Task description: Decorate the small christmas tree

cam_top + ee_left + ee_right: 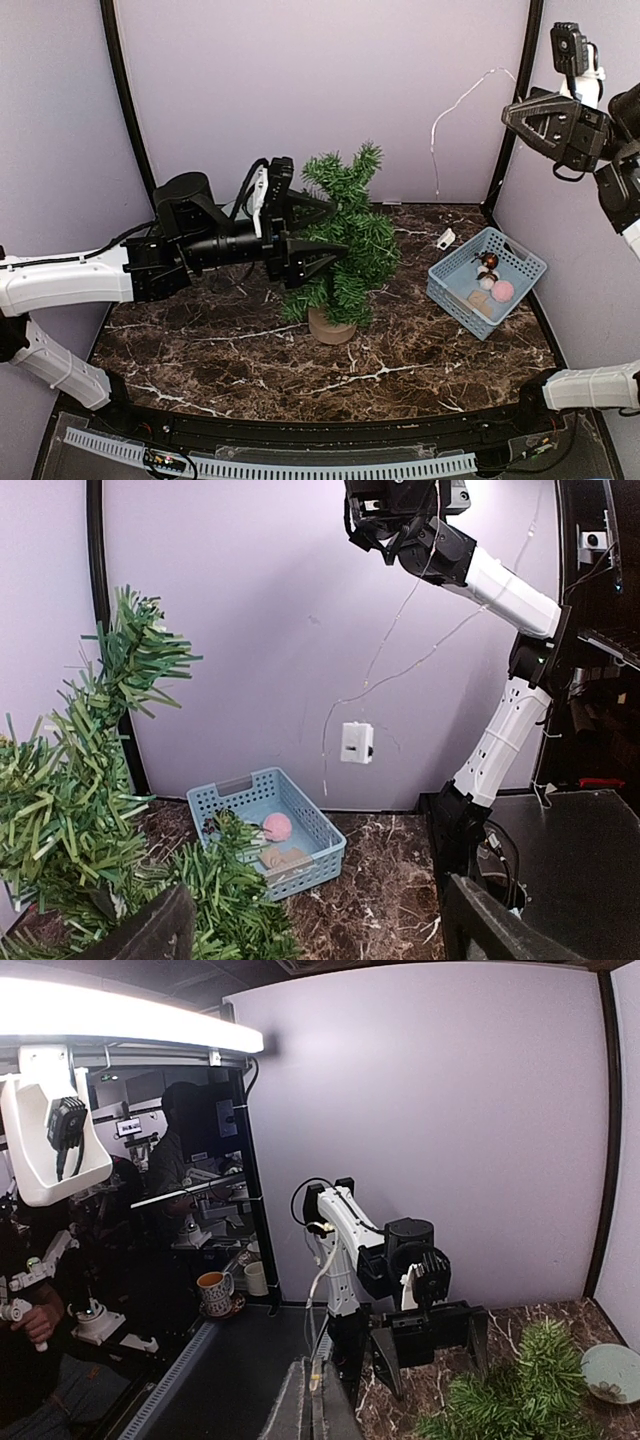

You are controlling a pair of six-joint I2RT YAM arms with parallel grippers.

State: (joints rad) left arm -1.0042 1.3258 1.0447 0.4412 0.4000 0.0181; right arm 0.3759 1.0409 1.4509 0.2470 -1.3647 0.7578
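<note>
The small christmas tree (348, 232) stands upright on its wooden stump (331, 326) mid-table; its branches also fill the left of the left wrist view (90, 810). My left gripper (312, 238) is open, its fingers spread against the tree's left side and holding nothing (320, 935). My right gripper (508, 113) is raised high at the back right, shut on a thin light wire (316, 1378). The wire (436, 150) hangs down the back wall and carries a small white box (357, 742).
A light blue basket (450, 285) sits at the right of the table and holds a pink ball (502, 291) and other small ornaments. Purple walls close in the back and sides. The right arm (505, 590) reaches up along the right wall.
</note>
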